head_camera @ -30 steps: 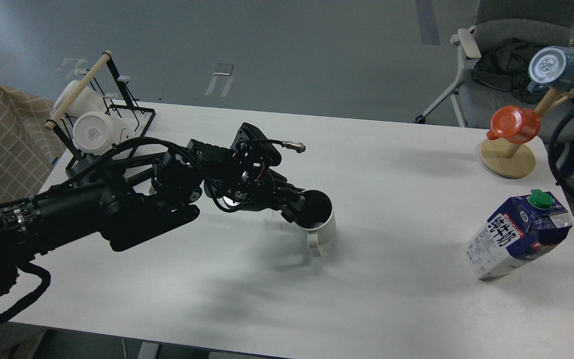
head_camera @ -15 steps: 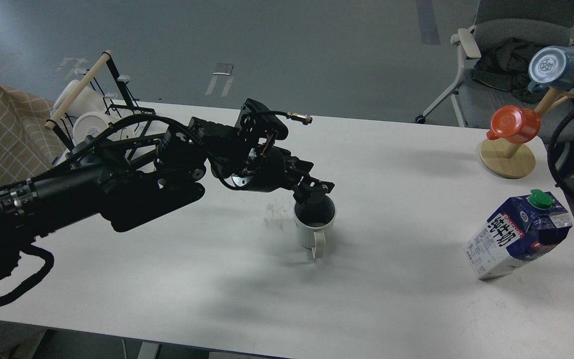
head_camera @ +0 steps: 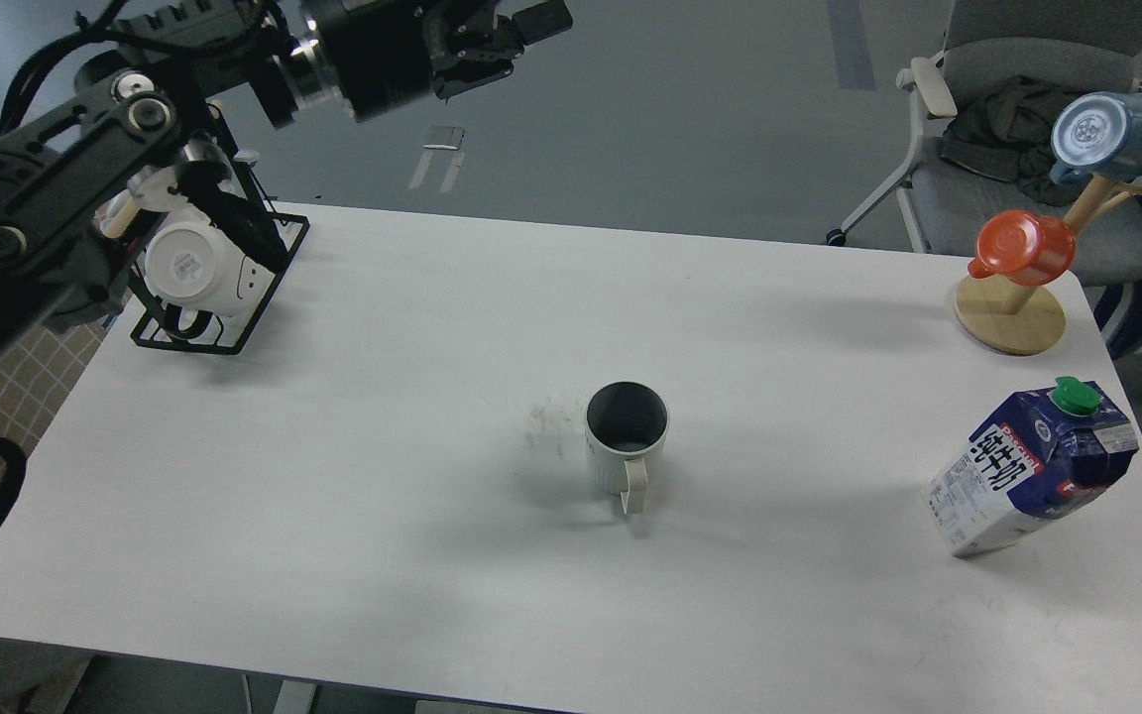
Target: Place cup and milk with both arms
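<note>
The cup [head_camera: 628,441], an off-white ribbed mug with a dark inside, stands upright alone at the table's middle, with its handle toward me. The milk [head_camera: 1032,466], a navy and white carton with a green cap, stands tilted near the right edge of the table. My left arm is raised high at the upper left. Its gripper [head_camera: 521,25] sits at the top edge of the view, far above and behind the cup, and holds nothing. Its dark fingers are partly cut off, so I cannot tell them apart. My right gripper is out of view.
A black wire rack [head_camera: 219,288] with a glossy white mug [head_camera: 196,263] stands at the table's back left. A wooden mug tree [head_camera: 1012,312] with an orange mug [head_camera: 1022,248] and a blue mug [head_camera: 1111,134] stands at the back right. A grey chair [head_camera: 1017,109] is behind the table.
My left gripper let go of the cup, which now stands upright. The arm lifted away up and back to the upper left. The milk has not moved.
</note>
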{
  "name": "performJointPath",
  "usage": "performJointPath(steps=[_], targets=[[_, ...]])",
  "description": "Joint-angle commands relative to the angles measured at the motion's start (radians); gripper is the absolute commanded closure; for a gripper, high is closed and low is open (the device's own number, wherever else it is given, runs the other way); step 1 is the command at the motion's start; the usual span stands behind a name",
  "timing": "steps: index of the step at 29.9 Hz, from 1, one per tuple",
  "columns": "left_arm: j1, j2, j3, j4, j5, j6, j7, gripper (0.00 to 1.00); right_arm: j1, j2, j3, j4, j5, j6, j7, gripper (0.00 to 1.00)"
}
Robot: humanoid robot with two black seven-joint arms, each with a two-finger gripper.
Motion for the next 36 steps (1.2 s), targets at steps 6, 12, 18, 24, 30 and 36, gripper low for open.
performJointPath(steps=[6,12,18,24,30,36], targets=[[0.161,0.07,-0.145,-0.004,-0.264,0.0,-0.006,0.02,-0.342,-0.048,0.099,0.206,0.115,0.0,-0.008,0.0],[0.35,0.064,-0.42,-0.009,-0.335,0.028,0.003,0.02,-0.604,-0.024,0.166,0.188,0.126,0.0,0.024,0.0],[0.411,0.062,-0.454,0.005,-0.404,0.11,0.008,0.02,-0.701,0.107,0.166,0.157,0.135,0.0,0.013,0.0],[0.456,0.06,-0.46,0.01,-0.437,0.146,0.074,0.02,-0.753,0.174,0.143,0.185,0.153,0.0,0.007,0.0],[0.491,0.044,-0.469,0.017,-0.465,0.163,0.08,0.02,-0.848,0.18,0.143,0.224,0.152,0.0,0.007,0.0],[0.491,0.044,-0.477,0.01,-0.465,0.163,0.109,0.02,-0.942,0.179,0.062,0.238,0.176,0.0,0.001,0.0]])
